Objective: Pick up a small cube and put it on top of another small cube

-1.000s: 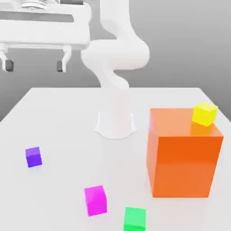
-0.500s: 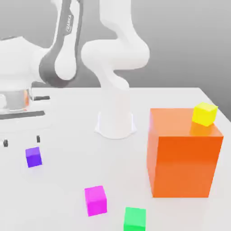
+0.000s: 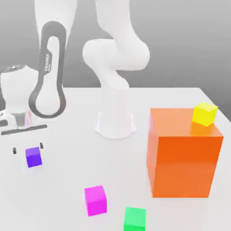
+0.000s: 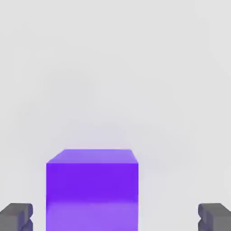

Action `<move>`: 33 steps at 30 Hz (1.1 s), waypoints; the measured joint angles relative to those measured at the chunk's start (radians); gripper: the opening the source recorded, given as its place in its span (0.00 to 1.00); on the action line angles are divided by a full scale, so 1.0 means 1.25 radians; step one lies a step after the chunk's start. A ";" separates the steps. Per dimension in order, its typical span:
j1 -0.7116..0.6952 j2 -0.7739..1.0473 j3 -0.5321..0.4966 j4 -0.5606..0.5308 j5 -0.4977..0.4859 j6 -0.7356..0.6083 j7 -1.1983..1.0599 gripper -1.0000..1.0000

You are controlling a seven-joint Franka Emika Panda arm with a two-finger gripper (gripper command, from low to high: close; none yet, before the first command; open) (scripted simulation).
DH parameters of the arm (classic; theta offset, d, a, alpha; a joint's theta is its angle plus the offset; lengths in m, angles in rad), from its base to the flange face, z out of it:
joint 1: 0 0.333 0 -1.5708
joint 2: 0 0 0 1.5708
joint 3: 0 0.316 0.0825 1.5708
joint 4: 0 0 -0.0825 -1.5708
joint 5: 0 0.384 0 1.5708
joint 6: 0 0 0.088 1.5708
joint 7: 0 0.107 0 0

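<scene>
The hand (image 3: 28,147) hangs low over the worktop (image 3: 63,189) with its two dark fingertips (image 3: 15,150) spread wide, released and gripping nothing. The small purple cube (image 3: 33,157) sits on the worktop directly under the hand; in the hand view the purple cube (image 4: 92,189) lies between the two grey fingertips (image 4: 16,216), with clear space on either side of it, so the pads do not touch it. Whether the tips have reached the level of the cube's top face or stop just above it is hard to judge from the exterior view.

Farther from the hand, toward the exterior view's right and nearer that camera, a magenta cube (image 3: 95,200) rests on the worktop, well apart from the purple one. Beyond it, a green cube (image 3: 135,219) stands near the picture's lower edge. The arm's white base (image 3: 115,118) rises from the worktop on the far side of these. Farthest from the hand, a large orange block (image 3: 184,158) stands on the worktop, and a small yellow cube (image 3: 204,113) sits on its top near one far corner
</scene>
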 joint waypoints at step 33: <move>0.336 -0.152 -0.183 0.029 -0.424 -0.159 0.390 0.00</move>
